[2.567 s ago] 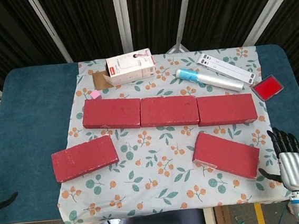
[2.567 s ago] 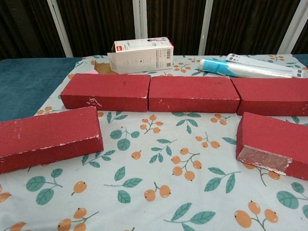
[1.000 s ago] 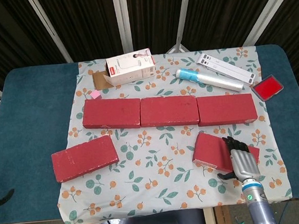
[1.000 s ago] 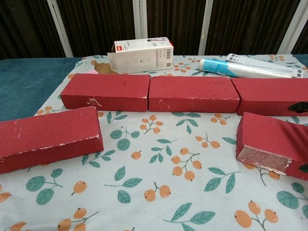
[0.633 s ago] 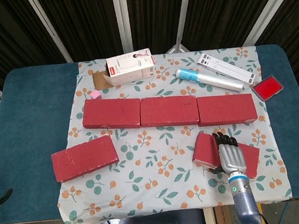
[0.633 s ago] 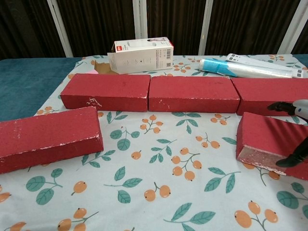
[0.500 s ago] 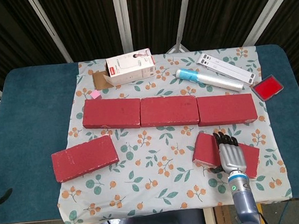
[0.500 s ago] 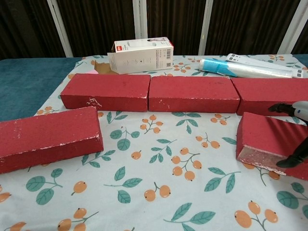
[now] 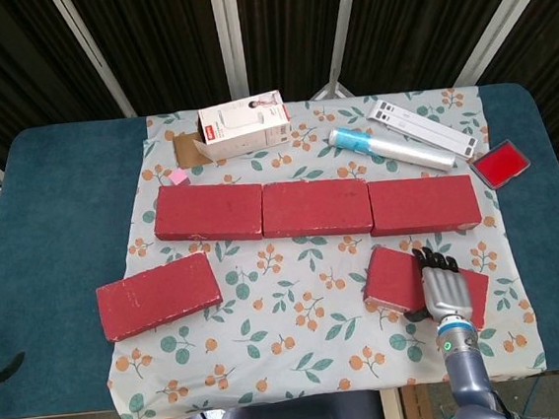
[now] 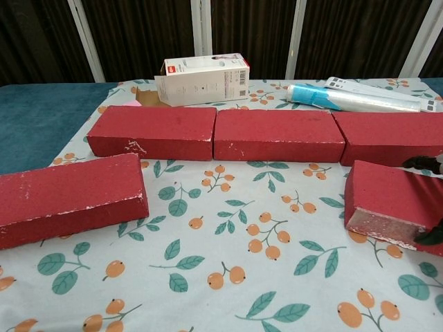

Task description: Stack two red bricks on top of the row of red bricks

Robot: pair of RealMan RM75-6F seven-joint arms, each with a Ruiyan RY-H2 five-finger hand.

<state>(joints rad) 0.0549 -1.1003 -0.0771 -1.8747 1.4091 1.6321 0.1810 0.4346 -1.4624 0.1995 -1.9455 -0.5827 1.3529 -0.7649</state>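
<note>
Three red bricks [image 9: 316,207] lie end to end in a row across the middle of the floral cloth [image 9: 300,316]. A loose red brick [image 9: 158,295] lies at the front left, seen large in the chest view [image 10: 69,197]. A second loose red brick [image 9: 393,276] lies at the front right. My right hand [image 9: 444,290] lies over this brick and grips it. In the chest view its fingers [image 10: 422,163] hook the brick's [image 10: 391,197] far edge and the thumb presses its near side. Of my left hand [image 9: 0,372], only a dark sliver shows at the left edge.
Behind the row lie a white carton [image 9: 244,126], a blue-capped clear tube [image 9: 392,147], a long white box [image 9: 425,128], a small pink cube [image 9: 176,179] and a flat red case [image 9: 501,163]. The teal table [image 9: 54,231] extends beyond the cloth on both sides.
My right hand came in from the right edge onto the front right brick and closed around it. The brick has shifted slightly to the right with the hand.
</note>
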